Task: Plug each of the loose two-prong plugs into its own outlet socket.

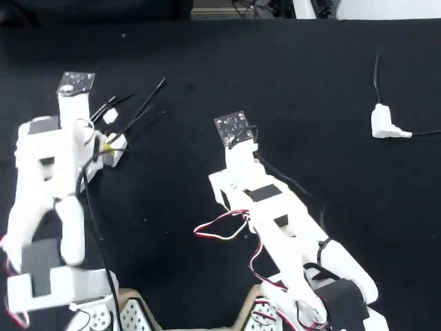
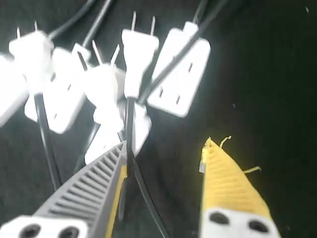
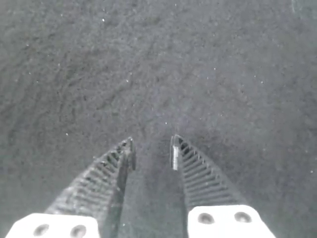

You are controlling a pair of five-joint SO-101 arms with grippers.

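Several white two-prong plugs and flat outlet sockets lie bunched together with their black cables. One plug (image 2: 138, 49) points its prongs away from me and lies against a socket (image 2: 181, 74). Two more plugs (image 2: 104, 82) (image 2: 29, 47) sit beside another socket (image 2: 62, 101). My left gripper (image 2: 163, 148) hovers open just short of this bunch (image 1: 114, 143), with a black cable (image 2: 136, 173) running along its grey finger (image 2: 99, 183). My right gripper (image 3: 151, 146) stands slightly open over bare black mat, holding nothing. A separate white plug piece (image 1: 386, 124) lies far right.
The table is covered by a black mat (image 1: 303, 76). The right arm (image 1: 275, 214) stretches across the middle with red and white wires looping off it. Black cables (image 1: 148, 103) fan out behind the bunch. Broad bare mat lies between the right arm and the far-right plug piece.
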